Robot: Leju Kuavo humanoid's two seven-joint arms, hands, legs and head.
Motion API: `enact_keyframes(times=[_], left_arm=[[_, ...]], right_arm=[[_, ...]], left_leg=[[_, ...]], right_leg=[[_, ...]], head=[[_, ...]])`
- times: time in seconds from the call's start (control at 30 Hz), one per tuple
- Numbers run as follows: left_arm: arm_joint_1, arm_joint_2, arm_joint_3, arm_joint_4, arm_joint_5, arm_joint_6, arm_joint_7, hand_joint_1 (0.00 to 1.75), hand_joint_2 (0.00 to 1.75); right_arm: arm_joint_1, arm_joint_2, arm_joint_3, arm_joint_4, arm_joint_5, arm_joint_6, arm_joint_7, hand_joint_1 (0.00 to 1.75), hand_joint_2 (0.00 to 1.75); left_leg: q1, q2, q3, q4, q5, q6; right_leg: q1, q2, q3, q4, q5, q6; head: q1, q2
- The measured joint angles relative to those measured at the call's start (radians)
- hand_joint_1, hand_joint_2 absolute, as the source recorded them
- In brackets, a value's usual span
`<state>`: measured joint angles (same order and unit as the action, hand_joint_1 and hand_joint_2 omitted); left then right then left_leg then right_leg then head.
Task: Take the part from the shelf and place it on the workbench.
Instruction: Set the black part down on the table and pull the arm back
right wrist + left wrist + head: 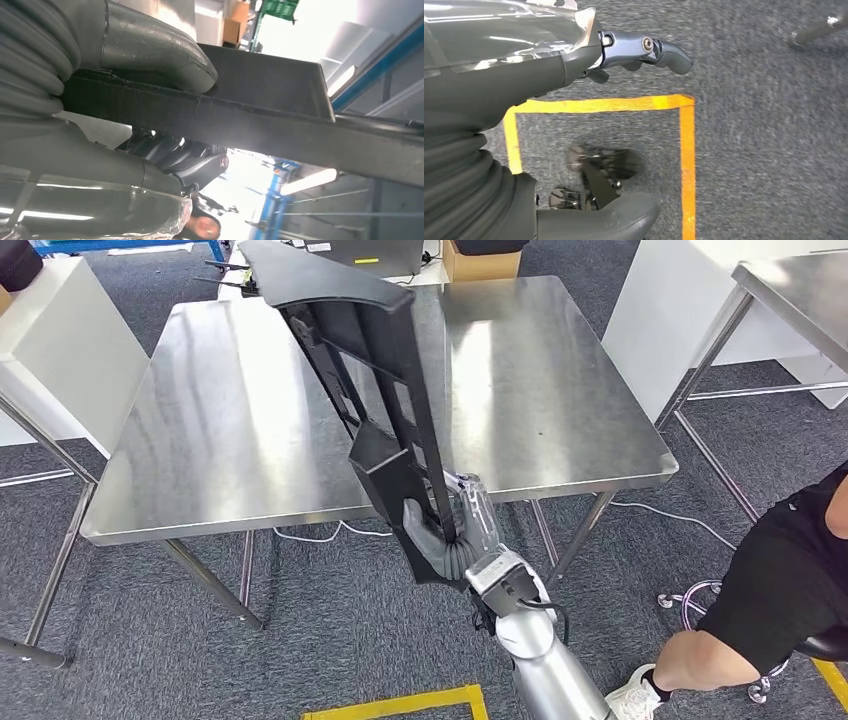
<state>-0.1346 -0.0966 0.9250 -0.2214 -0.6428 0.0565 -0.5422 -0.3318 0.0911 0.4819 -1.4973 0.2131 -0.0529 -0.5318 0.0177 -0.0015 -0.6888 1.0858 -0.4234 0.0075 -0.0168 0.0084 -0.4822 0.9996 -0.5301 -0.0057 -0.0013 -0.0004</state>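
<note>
A long black ribbed plastic part is gripped at its near end by the right hand and held tilted above the bare steel workbench, seemingly for setting down, while the left hand is empty, fingers apart.

— What lies around the steel table on the carpet?

— Grey carpet everywhere, with a strip of yellow floor tape at the near edge; the left wrist view shows the tape forming a corner. A white cable trails under the near edge of the table.

— And to the sides?

— A white cabinet on the left, a second steel table at the far right. A person in a black shirt sits low right, white shoe on the carpet, apparently on a wheeled stool.

— Behind?

— A cardboard box.
</note>
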Motion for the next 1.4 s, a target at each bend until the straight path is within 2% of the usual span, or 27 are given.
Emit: enact_keyframes(times=[0.07, 0.1, 0.17, 0.2, 0.27, 0.33, 0.37, 0.4, 0.43, 0.5, 0.53, 0.57, 0.63, 0.67, 0.73, 0.8, 0.87, 0.9, 0.93, 1.0, 1.07, 1.17, 1.23, 1.27, 1.3, 1.37, 1.4], left_arm=[[0.0, -0.001, 0.001, 0.0, 0.0, -0.003, 0.0, 0.0, 1.75], [0.0, -0.002, 0.001, 0.0, 0.0, -0.004, 0.0, 0.0, 1.75], [0.001, -0.005, 0.002, 0.0, 0.0, -0.007, -0.001, 0.0, 1.75], [-0.001, -0.006, 0.002, 0.0, -0.001, -0.009, -0.001, 0.0, 1.75], [-0.005, -0.008, 0.002, 0.0, -0.005, -0.012, -0.002, 0.0, 1.75], [-0.007, -0.008, 0.002, 0.0, -0.009, -0.012, 0.0, 0.0, 1.75], [-0.006, -0.008, 0.002, 0.0, -0.01, -0.012, 0.002, 0.0, 1.75], [-0.006, -0.009, 0.002, 0.0, -0.01, -0.012, 0.004, 0.0, 1.75], [-0.006, -0.01, 0.002, 0.0, -0.011, -0.011, 0.006, 0.0, 1.75], [-0.005, -0.011, 0.002, 0.0, -0.011, -0.01, 0.007, 0.0, 1.75], [-0.005, -0.012, 0.002, 0.001, -0.011, -0.008, 0.008, 0.0, 1.75], [-0.004, -0.013, 0.002, 0.001, -0.011, -0.007, 0.008, 0.0, 1.75], [-0.003, -0.014, 0.002, 0.002, -0.011, -0.005, 0.008, 0.0, 1.75], [-0.003, -0.014, 0.002, 0.002, -0.011, -0.004, 0.009, 0.0, 1.75], [-0.004, -0.014, 0.002, 0.002, -0.012, -0.004, 0.008, 0.0, 1.75], [-0.005, -0.015, 0.001, 0.001, -0.013, -0.004, 0.007, 0.0, 1.75], [-0.003, -0.015, 0.001, 0.001, -0.014, -0.004, 0.008, 0.0, 1.75], [-0.003, -0.015, 0.001, 0.001, -0.015, -0.004, 0.008, 0.0, 1.75], [-0.002, -0.015, 0.001, 0.001, -0.016, -0.004, 0.008, 0.0, 1.75], [-0.002, -0.015, 0.001, 0.001, -0.019, -0.004, 0.009, 0.0, 1.75], [-0.002, -0.014, 0.001, 0.001, -0.025, -0.005, 0.012, 0.0, 1.75], [-0.004, -0.014, 0.001, 0.001, -0.031, -0.006, 0.016, 0.0, 1.75], [-0.005, -0.016, 0.0, 0.001, -0.034, -0.006, 0.017, 0.0, 1.75], [-0.007, -0.017, -0.001, 0.001, -0.035, -0.006, 0.018, 0.0, 1.75], [-0.01, -0.018, -0.002, 0.001, -0.035, -0.004, 0.018, 0.0, 1.75], [-0.016, -0.018, -0.003, 0.001, -0.038, 0.001, 0.019, 0.0, 1.75], [-0.017, -0.018, -0.004, 0.001, -0.041, 0.0, 0.02, 0.0, 1.75]], right_arm=[[-0.035, 0.0, 0.008, 0.001, 0.029, 0.0, 0.023, 1.75, 1.75], [-0.051, 0.0, 0.013, 0.001, 0.043, 0.0, 0.037, 1.75, 1.75], [-0.081, 0.001, 0.023, 0.001, 0.068, -0.001, 0.063, 1.75, 1.75], [-0.097, 0.001, 0.027, 0.001, 0.078, -0.001, 0.073, 1.75, 1.75], [-0.127, 0.001, 0.035, 0.003, 0.092, -0.002, 0.087, 1.75, 1.75], [-0.142, 0.001, 0.042, 0.009, 0.102, -0.004, 0.097, 1.75, 1.75], [-0.144, 0.001, 0.045, 0.013, 0.107, -0.004, 0.102, 1.75, 1.75], [-0.146, 0.0, 0.047, 0.018, 0.114, -0.005, 0.106, 1.75, 1.75], [-0.149, 0.0, 0.05, 0.023, 0.121, -0.005, 0.109, 1.75, 1.75], [-0.16, 0.0, 0.055, 0.031, 0.134, -0.006, 0.113, 1.75, 1.75], [-0.168, 0.0, 0.059, 0.037, 0.142, -0.008, 0.117, 1.75, 1.75], [-0.174, 0.0, 0.063, 0.043, 0.15, -0.011, 0.121, 1.75, 1.75], [-0.184, 0.001, 0.07, 0.052, 0.163, -0.017, 0.127, 1.75, 1.75], [-0.188, 0.002, 0.072, 0.053, 0.166, -0.019, 0.129, 1.75, 1.75], [-0.198, 0.007, 0.075, 0.055, 0.169, -0.02, 0.13, 1.75, 1.75], [-0.205, 0.011, 0.078, 0.058, 0.171, -0.021, 0.132, 1.75, 1.75], [-0.207, 0.012, 0.084, 0.065, 0.182, -0.022, 0.139, 1.75, 1.75], [-0.209, 0.012, 0.087, 0.071, 0.195, -0.025, 0.146, 1.75, 1.75], [-0.213, 0.012, 0.091, 0.078, 0.214, -0.031, 0.155, 1.75, 1.75], [-0.231, 0.013, 0.102, 0.104, 0.261, -0.048, 0.176, 1.75, 1.75], [-0.256, 0.017, 0.114, 0.14, 0.305, -0.064, 0.196, 1.75, 1.75], [-0.284, 0.023, 0.132, 0.184, 0.365, -0.073, 0.224, 1.75, 1.75], [-0.311, 0.033, 0.147, 0.226, 0.417, -0.075, 0.243, 1.75, 1.75], [-0.329, 0.038, 0.157, 0.252, 0.445, -0.077, 0.253, 1.75, 1.75], [-0.347, 0.043, 0.168, 0.279, 0.472, -0.08, 0.263, 1.75, 1.75], [-0.377, 0.049, 0.191, 0.346, 0.529, -0.09, 0.288, 1.75, 1.75], [-0.388, 0.051, 0.201, 0.383, 0.557, -0.097, 0.302, 1.75, 1.75]], left_leg=[[-0.007, -0.001, 0.021, -0.047, 0.003, 0.012], [-0.009, -0.001, 0.028, -0.047, -0.011, 0.018], [-0.007, -0.003, 0.05, -0.057, -0.004, 0.032], [-0.007, -0.003, 0.06, -0.058, -0.007, 0.038], [-0.006, -0.004, 0.073, -0.06, -0.015, 0.047], [-0.007, -0.007, 0.087, -0.06, -0.03, 0.051], [-0.007, -0.009, 0.097, -0.06, -0.039, 0.051], [-0.007, -0.012, 0.11, -0.06, -0.049, 0.05], [-0.008, -0.014, 0.124, -0.06, -0.06, 0.048], [-0.009, -0.017, 0.151, -0.059, -0.083, 0.042], [-0.01, -0.019, 0.16, -0.06, -0.094, 0.037], [-0.011, -0.019, 0.167, -0.062, -0.103, 0.03], [-0.012, -0.018, 0.181, -0.062, -0.11, 0.019], [-0.01, -0.016, 0.184, -0.056, -0.113, 0.015], [-0.006, -0.01, 0.16, -0.001, -0.127, 0.006], [-0.003, -0.006, 0.085, 0.116, -0.162, -0.006], [0.0, -0.006, 0.002, 0.205, -0.191, -0.015], [0.001, -0.005, -0.022, 0.207, -0.185, -0.017], [0.002, -0.004, -0.03, 0.175, -0.158, -0.016], [0.001, -0.002, -0.013, 0.052, -0.052, -0.007], [-0.005, -0.001, 0.003, -0.033, 0.012, 0.008], [-0.01, 0.0, 0.015, -0.053, 0.015, 0.023], [-0.007, 0.0, 0.033, -0.065, 0.018, 0.032], [-0.005, 0.0, 0.044, -0.07, 0.018, 0.037], [-0.003, -0.001, 0.052, -0.074, 0.016, 0.041], [-0.004, -0.004, 0.06, -0.077, 0.007, 0.047], [-0.004, -0.007, 0.065, -0.077, 0.001, 0.047]], right_leg=[[0.005, 0.002, 0.011, 0.0, -0.014, 0.013], [0.009, 0.003, 0.02, 0.001, -0.017, 0.021], [0.012, 0.002, 0.027, 0.016, -0.026, 0.032], [0.012, 0.002, 0.015, 0.041, -0.034, 0.035], [0.01, 0.001, -0.051, 0.148, -0.061, 0.034], [0.01, 0.001, -0.143, 0.261, -0.095, 0.031], [0.01, 0.001, -0.175, 0.283, -0.105, 0.031], [0.01, 0.001, -0.191, 0.271, -0.098, 0.034], [0.011, 0.001, -0.193, 0.229, -0.072, 0.039], [0.011, -0.003, -0.18, 0.105, 0.026, 0.051], [0.012, -0.008, -0.173, 0.061, 0.063, 0.047], [0.015, -0.011, -0.165, 0.036, 0.09, 0.039], [0.015, -0.01, -0.15, 0.023, 0.095, 0.014], [0.012, -0.007, -0.138, 0.018, 0.097, 0.006], [0.005, -0.006, -0.115, 0.011, 0.089, -0.01], [0.004, -0.005, -0.096, 0.01, 0.075, -0.021], [0.005, -0.003, -0.078, 0.01, 0.057, -0.022], [0.005, -0.001, -0.066, 0.01, 0.046, -0.021], [0.005, 0.001, -0.052, 0.01, 0.036, -0.019], [0.005, 0.003, -0.026, 0.01, 0.013, -0.013], [0.009, 0.005, -0.012, 0.007, -0.005, -0.002], [0.016, 0.008, -0.001, 0.002, -0.011, 0.013], [0.019, 0.006, -0.002, 0.018, -0.015, 0.023], [0.018, 0.005, -0.019, 0.047, -0.02, 0.026], [0.016, 0.003, -0.053, 0.098, -0.029, 0.028], [0.014, 0.002, -0.144, 0.221, -0.063, 0.024], [0.013, 0.002, -0.184, 0.261, -0.079, 0.023]], head=[[0.0, 0.0], [0.0, 0.0], [0.001, 0.0], [0.002, 0.0], [0.004, 0.0], [0.004, 0.0], [0.004, 0.0], [0.004, 0.0], [0.004, 0.0], [0.005, 0.0], [0.005, 0.0], [0.005, 0.0], [0.005, 0.0], [0.005, 0.0], [0.004, 0.0], [0.002, 0.0], [0.002, 0.0], [0.002, 0.0], [0.002, 0.0], [0.001, 0.0], [0.001, 0.0], [0.002, 0.0], [0.002, 0.0], [0.002, 0.0], [0.002, 0.0], [0.003, 0.0], [0.003, 0.0]])
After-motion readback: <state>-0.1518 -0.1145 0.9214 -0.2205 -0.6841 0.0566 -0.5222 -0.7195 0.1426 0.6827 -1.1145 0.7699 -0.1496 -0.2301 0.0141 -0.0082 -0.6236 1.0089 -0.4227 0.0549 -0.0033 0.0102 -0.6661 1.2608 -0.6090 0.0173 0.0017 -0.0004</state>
